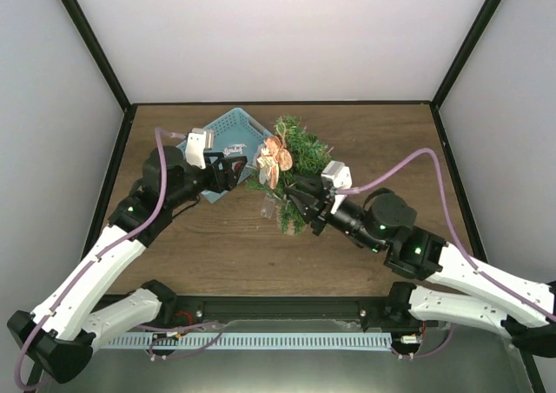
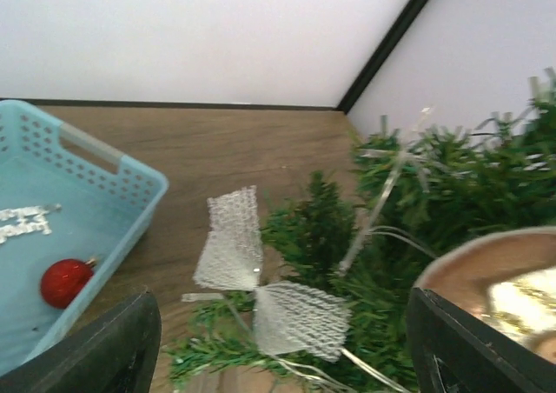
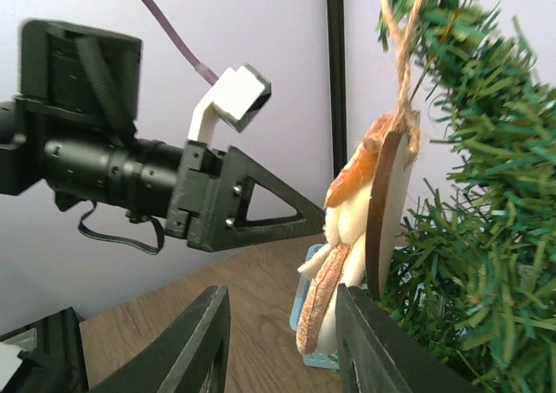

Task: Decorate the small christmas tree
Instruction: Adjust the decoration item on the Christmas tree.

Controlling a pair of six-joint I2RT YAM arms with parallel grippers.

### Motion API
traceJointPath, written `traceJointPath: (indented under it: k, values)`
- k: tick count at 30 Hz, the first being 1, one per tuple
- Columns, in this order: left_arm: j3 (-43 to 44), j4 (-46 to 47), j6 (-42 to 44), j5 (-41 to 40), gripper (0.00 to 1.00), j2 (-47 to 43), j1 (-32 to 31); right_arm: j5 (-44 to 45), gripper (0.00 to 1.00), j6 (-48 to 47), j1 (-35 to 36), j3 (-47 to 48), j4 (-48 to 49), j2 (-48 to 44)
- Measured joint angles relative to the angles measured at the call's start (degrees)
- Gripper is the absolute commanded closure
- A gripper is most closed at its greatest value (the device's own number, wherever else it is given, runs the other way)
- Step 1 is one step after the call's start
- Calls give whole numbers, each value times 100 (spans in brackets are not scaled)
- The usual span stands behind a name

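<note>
The small christmas tree (image 1: pixel 300 154) stands mid-table, a bushy green fir. A wood-and-felt ornament (image 1: pixel 274 162) hangs from one of its branches by twine; in the right wrist view the ornament (image 3: pixel 360 236) dangles just in front of my right gripper (image 3: pixel 282 315). That gripper is open, and the ornament's lower end sits close to its right finger (image 3: pixel 382 349). My left gripper (image 2: pixel 282 323) is wide open at the tree's left side. A silver mesh bow (image 2: pixel 261 280) lies on the branches (image 2: pixel 321 228) between its fingers, touching neither.
A light-blue basket (image 1: pixel 228 132) stands just left of the tree. Its wall (image 2: pixel 130 180) shows in the left wrist view, with a red ball (image 2: pixel 65 282) and silver lettering (image 2: pixel 22 221) inside. Black frame posts and white walls close in the table's back.
</note>
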Motion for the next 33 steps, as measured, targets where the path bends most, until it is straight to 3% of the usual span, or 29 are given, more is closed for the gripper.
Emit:
traceJointPath:
  k: [5,16,25,28,33]
  values:
    - [0,186,-70,557,26,-79,0,155,67,101,0,26,271,461]
    - [-15,485,-164,1147,28,-101,0,785,99,-48,0,101,472,710]
    - [-122,529,-125,1143,27,-87,0,992,98,-251,0,140,566,599]
    - [-136,529,-118,1143,27,-83,0,1043,77,-323,0,140,557,570]
    - [-133,555,-122,1147,27,-74,0,1067,71,-289,0,160,487,557]
